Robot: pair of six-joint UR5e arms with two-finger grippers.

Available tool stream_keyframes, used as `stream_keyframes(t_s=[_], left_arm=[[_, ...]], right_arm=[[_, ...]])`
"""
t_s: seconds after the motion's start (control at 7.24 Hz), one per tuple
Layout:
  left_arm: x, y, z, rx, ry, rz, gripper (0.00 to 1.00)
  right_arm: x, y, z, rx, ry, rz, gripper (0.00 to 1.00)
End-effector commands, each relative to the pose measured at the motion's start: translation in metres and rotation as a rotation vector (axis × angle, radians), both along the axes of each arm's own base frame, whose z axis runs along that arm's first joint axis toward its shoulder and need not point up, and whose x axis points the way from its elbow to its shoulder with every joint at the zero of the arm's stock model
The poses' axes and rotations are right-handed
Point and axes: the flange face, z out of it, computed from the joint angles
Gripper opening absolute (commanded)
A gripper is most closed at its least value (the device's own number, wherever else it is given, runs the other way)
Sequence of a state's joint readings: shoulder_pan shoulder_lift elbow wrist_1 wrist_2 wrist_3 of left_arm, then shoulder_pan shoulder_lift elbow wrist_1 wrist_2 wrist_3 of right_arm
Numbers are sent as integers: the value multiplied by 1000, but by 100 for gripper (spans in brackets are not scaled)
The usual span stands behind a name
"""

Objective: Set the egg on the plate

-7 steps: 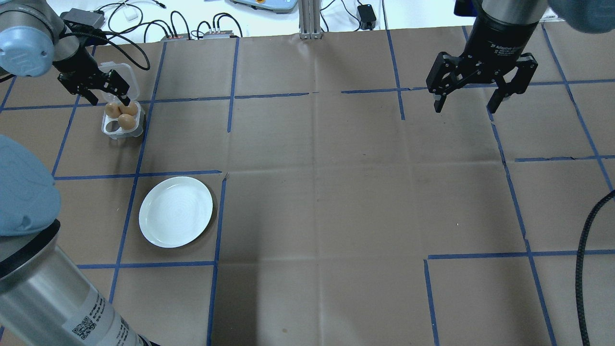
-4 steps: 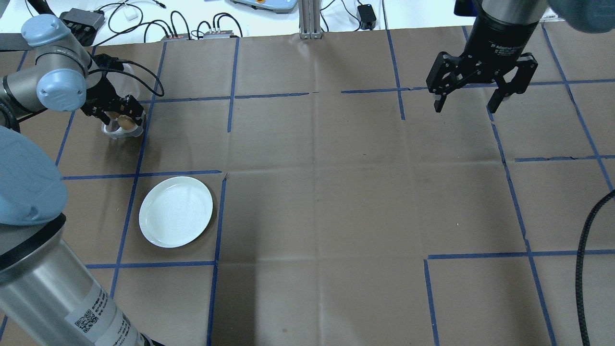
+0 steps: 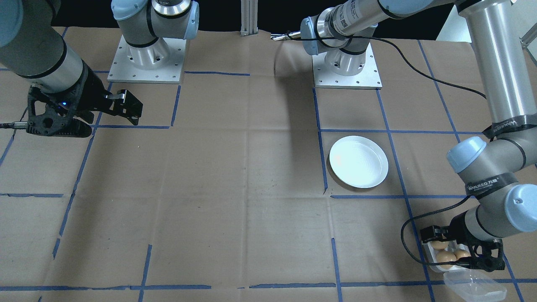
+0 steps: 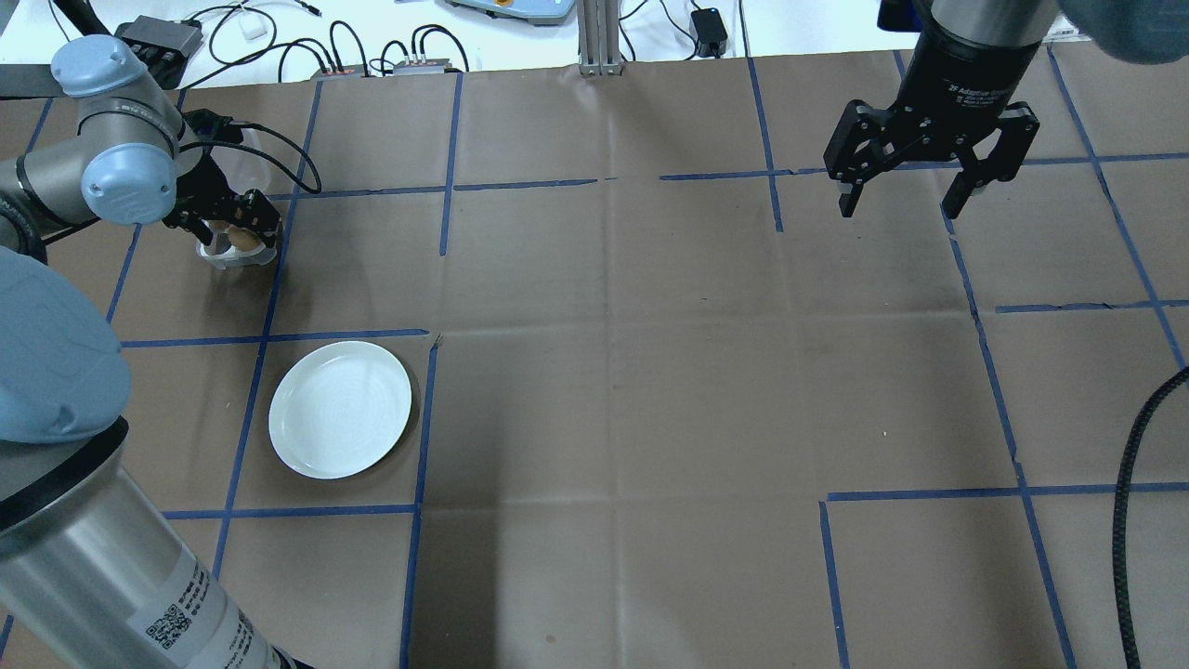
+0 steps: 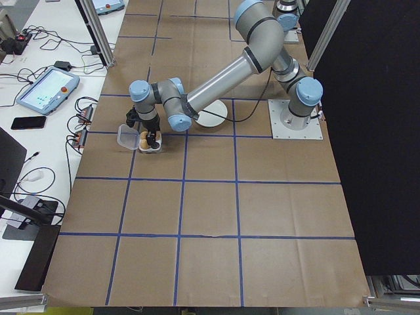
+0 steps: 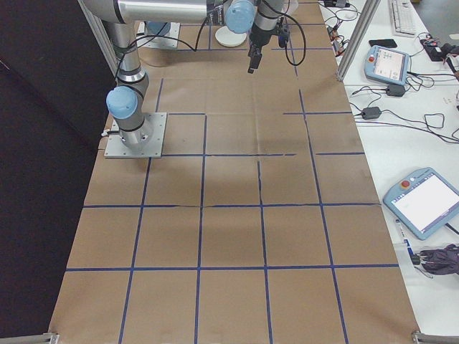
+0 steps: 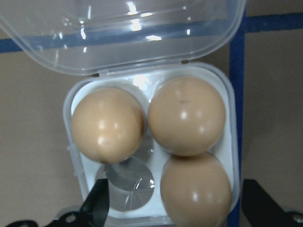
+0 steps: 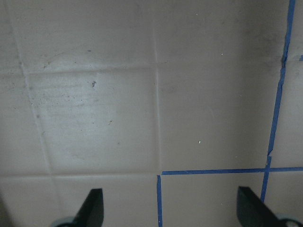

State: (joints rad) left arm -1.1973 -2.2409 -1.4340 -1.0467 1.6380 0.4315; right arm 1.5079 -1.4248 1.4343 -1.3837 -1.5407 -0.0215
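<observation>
Hovering left pincer [image 7: 173, 208] spread wide over egg tray [image 7: 227, 142], gripping nothing, right pincer [image 4: 906, 195] open, empty

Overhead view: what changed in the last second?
The left tool dropped from above the small white egg tray down onto it, open around the brown eggs, none gripped yet. The right tool, open, and the round white plate, empty, stayed put.

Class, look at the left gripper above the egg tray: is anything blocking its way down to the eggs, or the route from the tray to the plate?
Nothing visible does. The tray's clear lid is folded back, leaving three eggs exposed below the open left gripper. Only bare brown table paper lies between the egg tray and the empty plate.
</observation>
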Motion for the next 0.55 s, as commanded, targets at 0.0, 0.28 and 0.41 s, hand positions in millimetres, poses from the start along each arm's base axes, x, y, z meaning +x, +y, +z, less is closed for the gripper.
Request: stream_keyframes(t_s=[0.0, 0.28, 0.41], left_arm=[[-2, -3, 6, -12, -3, 0, 98], [-1, -4, 6, -14, -3, 1, 89], [1, -3, 6, -14, -4, 3, 80]], right_arm=[[0, 0, 0, 0, -1, 0, 100], [0, 0, 0, 0, -1, 0, 100], [0, 0, 0, 0, -1, 0, 100]])
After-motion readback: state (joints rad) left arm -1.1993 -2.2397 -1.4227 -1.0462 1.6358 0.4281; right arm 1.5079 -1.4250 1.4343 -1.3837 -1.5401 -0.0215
